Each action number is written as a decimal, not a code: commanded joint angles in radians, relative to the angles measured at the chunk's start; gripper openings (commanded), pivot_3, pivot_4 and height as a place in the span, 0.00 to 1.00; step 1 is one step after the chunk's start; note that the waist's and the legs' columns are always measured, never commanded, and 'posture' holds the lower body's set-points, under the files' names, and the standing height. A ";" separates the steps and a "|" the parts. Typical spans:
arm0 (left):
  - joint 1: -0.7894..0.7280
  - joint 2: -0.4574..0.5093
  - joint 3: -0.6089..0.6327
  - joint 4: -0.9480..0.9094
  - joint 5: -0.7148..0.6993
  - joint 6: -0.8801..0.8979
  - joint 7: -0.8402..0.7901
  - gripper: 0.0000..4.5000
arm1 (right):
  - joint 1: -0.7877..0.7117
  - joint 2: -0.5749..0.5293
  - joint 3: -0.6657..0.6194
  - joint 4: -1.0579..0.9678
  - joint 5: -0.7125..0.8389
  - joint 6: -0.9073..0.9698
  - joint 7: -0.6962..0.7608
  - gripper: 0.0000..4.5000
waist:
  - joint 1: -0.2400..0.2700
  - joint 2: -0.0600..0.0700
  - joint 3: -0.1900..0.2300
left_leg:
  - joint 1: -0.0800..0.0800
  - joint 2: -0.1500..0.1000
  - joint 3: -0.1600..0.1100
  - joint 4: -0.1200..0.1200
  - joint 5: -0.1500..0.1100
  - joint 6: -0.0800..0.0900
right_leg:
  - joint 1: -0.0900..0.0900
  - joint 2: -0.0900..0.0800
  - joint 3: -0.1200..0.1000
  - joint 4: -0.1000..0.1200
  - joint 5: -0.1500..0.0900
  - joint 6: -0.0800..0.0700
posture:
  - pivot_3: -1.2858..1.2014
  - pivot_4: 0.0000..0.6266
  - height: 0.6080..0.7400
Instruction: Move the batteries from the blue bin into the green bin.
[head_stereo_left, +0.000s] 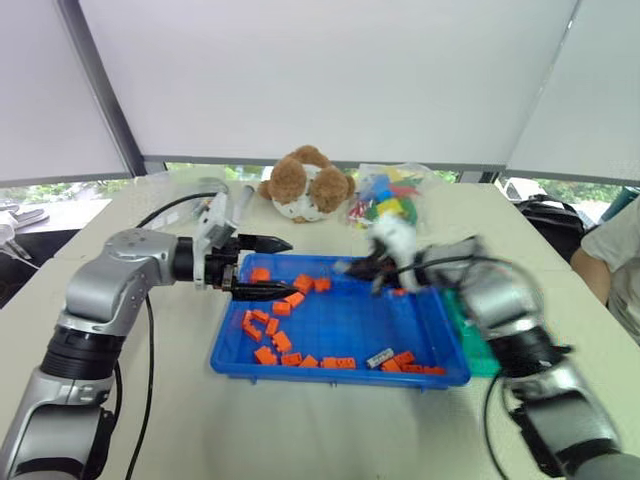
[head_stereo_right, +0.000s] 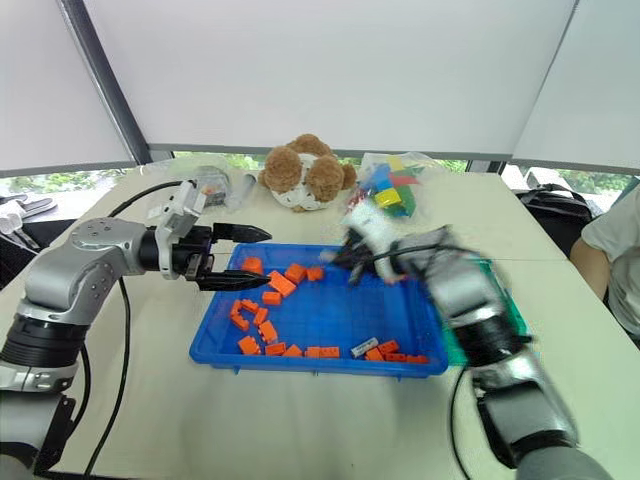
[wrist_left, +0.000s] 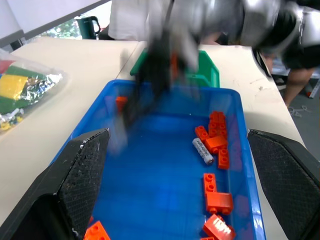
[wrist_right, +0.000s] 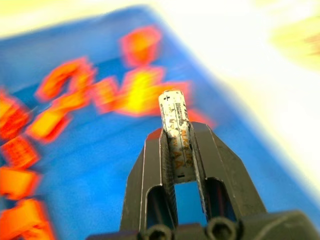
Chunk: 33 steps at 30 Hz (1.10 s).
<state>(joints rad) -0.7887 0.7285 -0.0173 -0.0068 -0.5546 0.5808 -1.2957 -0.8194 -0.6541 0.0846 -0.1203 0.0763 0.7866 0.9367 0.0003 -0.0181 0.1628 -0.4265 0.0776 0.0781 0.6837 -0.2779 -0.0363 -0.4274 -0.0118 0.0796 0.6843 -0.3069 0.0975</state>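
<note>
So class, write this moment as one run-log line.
right gripper: shut on battery, above blue bin | left gripper: open, empty | one battery left in bin | green bin: beside

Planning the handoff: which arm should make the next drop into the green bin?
Right. Its tool is shut on a battery, and the green bin sits on its side; the left tool is open and holds nothing.

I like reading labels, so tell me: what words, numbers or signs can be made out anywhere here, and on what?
"AA", printed along the battery held in the right gripper; a small "+" seems to sit near its top end.
Dark print on the battery in the blue bin: too small to read.
Bag of coloured blocks: no legible print.
Nothing else readable.
</note>
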 joint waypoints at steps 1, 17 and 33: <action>-0.019 -0.011 0.008 0.002 -0.004 -0.021 -0.007 1.00 | 0.096 -0.118 -0.138 -0.174 0.037 0.128 -0.022 0.01 | 0.004 0.000 0.000 | 0.000 0.000 0.000 0.000 0.000 0.000 | 0.000 0.000 0.000 0.000 0.000 0.000 | 0.52 0.24 0.95; -0.053 -0.059 -0.026 0.067 0.025 -0.067 -0.045 1.00 | 0.462 -0.428 -0.298 -0.214 0.083 0.166 -0.022 0.77 | -0.014 0.000 0.000 | 0.001 0.000 0.000 0.000 0.000 0.001 | 0.000 0.001 0.002 0.000 0.000 0.000 | 0.52 0.24 0.95; -0.050 -0.058 -0.024 0.053 0.023 -0.058 -0.042 1.00 | 0.184 -0.313 0.104 -0.197 0.191 -0.052 0.186 0.99 | -0.011 0.000 0.000 | 0.001 0.000 0.000 0.000 0.000 0.001 | 0.000 0.001 0.002 0.000 0.000 0.000 | 0.52 0.24 0.95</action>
<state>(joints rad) -0.8234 0.6647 -0.0576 0.0742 -0.5296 0.5312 -1.3434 -0.6014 -0.9700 0.1596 -0.3446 0.3097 0.7871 1.1135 -0.0108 -0.0180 0.1628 -0.4258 0.0776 0.0782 0.6841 -0.2782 -0.0358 -0.4274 -0.0107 0.0813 0.6839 -0.3070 0.0975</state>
